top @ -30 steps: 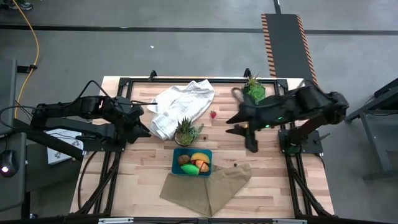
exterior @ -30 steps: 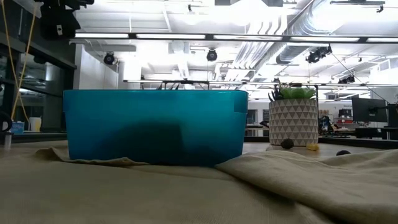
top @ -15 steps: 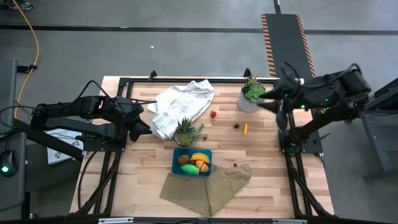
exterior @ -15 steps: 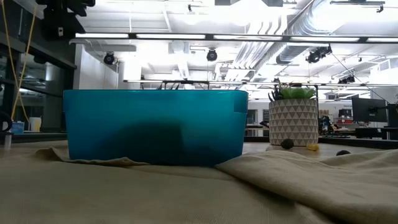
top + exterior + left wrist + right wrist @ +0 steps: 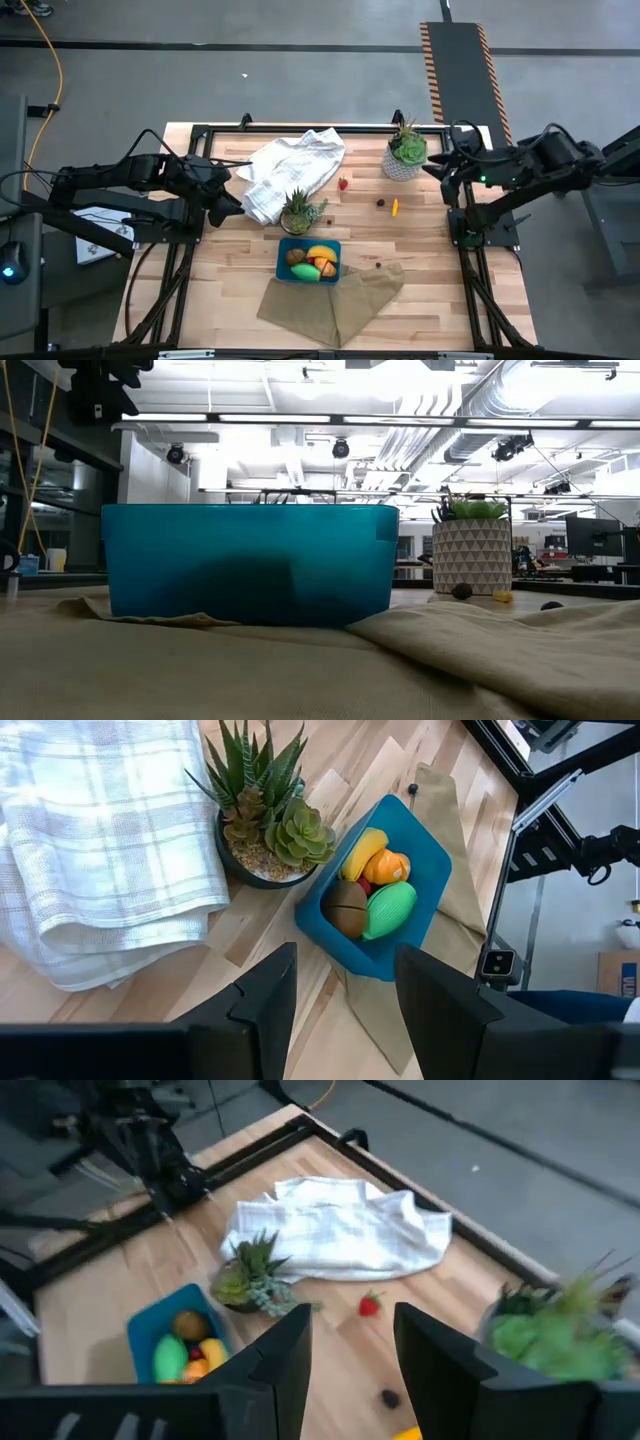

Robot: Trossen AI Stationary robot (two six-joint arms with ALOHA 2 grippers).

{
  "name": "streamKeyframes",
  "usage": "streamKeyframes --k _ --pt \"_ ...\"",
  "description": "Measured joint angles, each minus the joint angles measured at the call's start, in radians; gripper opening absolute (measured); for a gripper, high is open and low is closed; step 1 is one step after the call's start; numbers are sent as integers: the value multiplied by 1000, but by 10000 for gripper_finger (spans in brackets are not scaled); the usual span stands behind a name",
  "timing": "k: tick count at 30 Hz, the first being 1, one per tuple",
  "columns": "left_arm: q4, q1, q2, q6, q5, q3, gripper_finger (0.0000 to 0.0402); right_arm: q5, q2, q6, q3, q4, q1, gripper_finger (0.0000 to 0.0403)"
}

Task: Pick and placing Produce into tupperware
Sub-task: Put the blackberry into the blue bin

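Observation:
The teal tupperware [image 5: 309, 260] [image 5: 420, 850] [image 5: 150, 1320] [image 5: 250, 560] stands near the table's near edge. It holds a yellow banana [image 5: 363, 854], an orange piece [image 5: 386, 867], a brown kiwi [image 5: 345, 907] and a green pepper [image 5: 390, 910]. Loose on the wood lie a red berry [image 5: 343, 183] [image 5: 369, 1305], a dark berry [image 5: 380, 202] [image 5: 388, 1399], a yellow piece [image 5: 395, 207] and another dark berry [image 5: 377, 265]. My left gripper [image 5: 232, 205] [image 5: 345, 1010] hovers open by the white towel. My right gripper [image 5: 436, 168] [image 5: 350, 1370] hangs open at the table's right edge, beside a potted plant.
A white towel [image 5: 290, 170] lies at the far middle. One spiky potted plant [image 5: 300, 212] stands just beyond the tupperware, another [image 5: 405, 152] [image 5: 470, 555] at the far right. A tan cloth [image 5: 335, 300] lies under and in front of the tupperware.
My right gripper has drawn back from the table's middle toward the right and far edge, sinking a little. The yellow piece and dark berry it stood over now show on the wood. The left arm has kept still.

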Motion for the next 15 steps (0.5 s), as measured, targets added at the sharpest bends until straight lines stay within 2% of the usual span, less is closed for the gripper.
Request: streamKeyframes --k 7,15 --pt "0 0 0 0 0 0 156 -48 -186 159 -335 214 0 135" --pt "11 0 0 -3 0 0 156 -97 -300 457 -619 293 0 135"
